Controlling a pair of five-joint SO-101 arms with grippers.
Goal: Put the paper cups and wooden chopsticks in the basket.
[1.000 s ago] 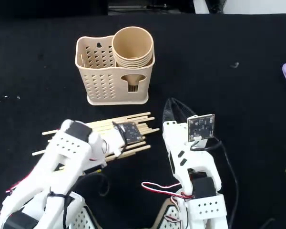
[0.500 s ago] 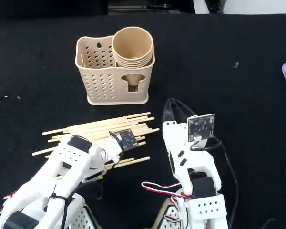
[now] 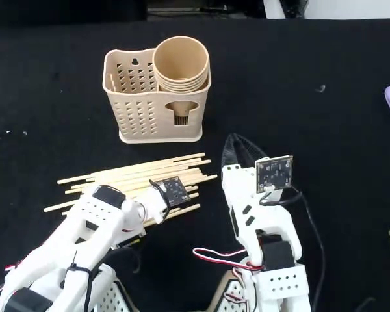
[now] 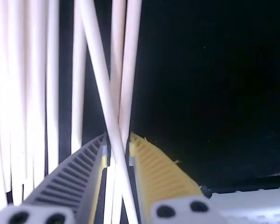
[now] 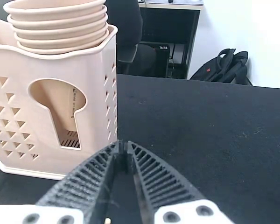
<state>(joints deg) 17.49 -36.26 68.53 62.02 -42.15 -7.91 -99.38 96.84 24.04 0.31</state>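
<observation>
Two arms, one pinching sticks

Nearest first: the left gripper (image 4: 117,142) has its yellow-and-grey jaws squeezed almost together on a couple of sticks from the loose pile of pale wooden chopsticks (image 3: 133,174) lying on the black table (image 3: 325,162). At 3 o'clock of the pile, the right gripper (image 5: 123,145) is fully closed and holding nothing. Farther off, at 12 o'clock from the pile, stands the beige perforated plastic basket (image 3: 140,114). A stack of tan paper cups (image 3: 181,62) is nested in its 3 o'clock compartment.
</observation>
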